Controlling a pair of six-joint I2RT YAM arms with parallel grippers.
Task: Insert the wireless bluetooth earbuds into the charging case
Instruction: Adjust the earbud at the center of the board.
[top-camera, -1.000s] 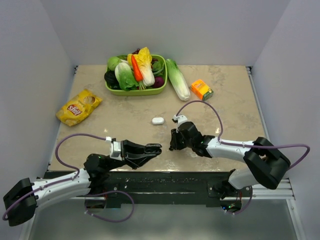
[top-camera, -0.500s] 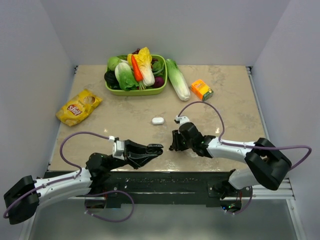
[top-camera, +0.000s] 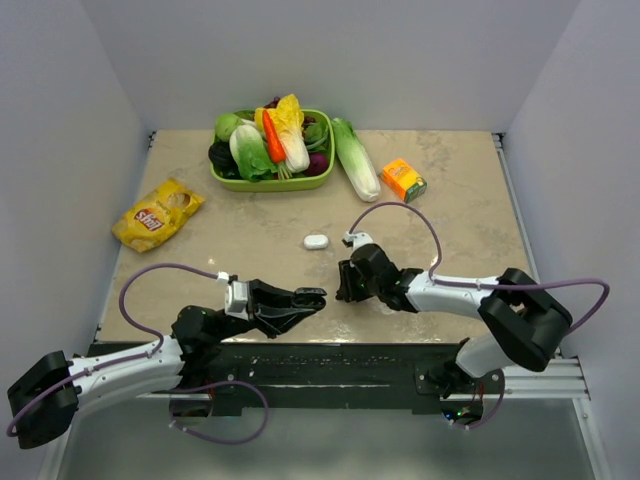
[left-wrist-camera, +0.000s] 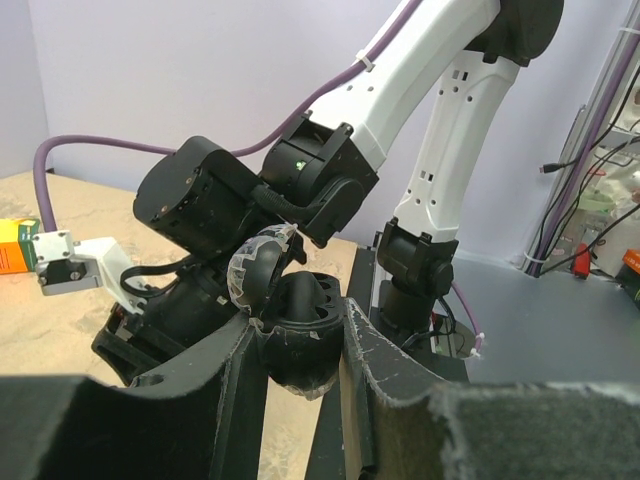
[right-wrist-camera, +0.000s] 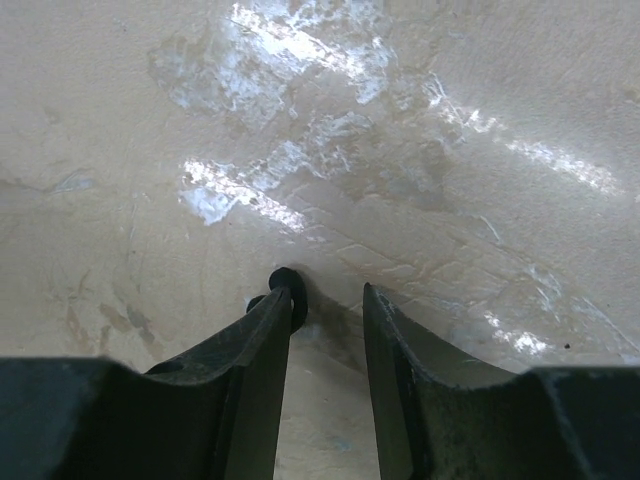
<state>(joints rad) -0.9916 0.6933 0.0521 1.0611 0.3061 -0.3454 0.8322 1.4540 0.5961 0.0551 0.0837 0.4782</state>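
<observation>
- top: right end effector (top-camera: 343, 290) nudged left vs 0.5 s ago; left end effector (top-camera: 314, 296) stayed put.
- left wrist: clamped on black charging case (left-wrist-camera: 300, 360).
- right wrist: slightly open, empty; black earbud (right-wrist-camera: 288, 292) on worktop (right-wrist-camera: 450, 150) at one tip, so pick still pending.

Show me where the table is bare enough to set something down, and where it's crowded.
Bare: the stretch between the chips bag and the white case, and the right side between the orange box and the right arm. Crowded: the back, around the green basket and cabbage, and the near centre, where the left gripper and right gripper nearly meet.
</observation>
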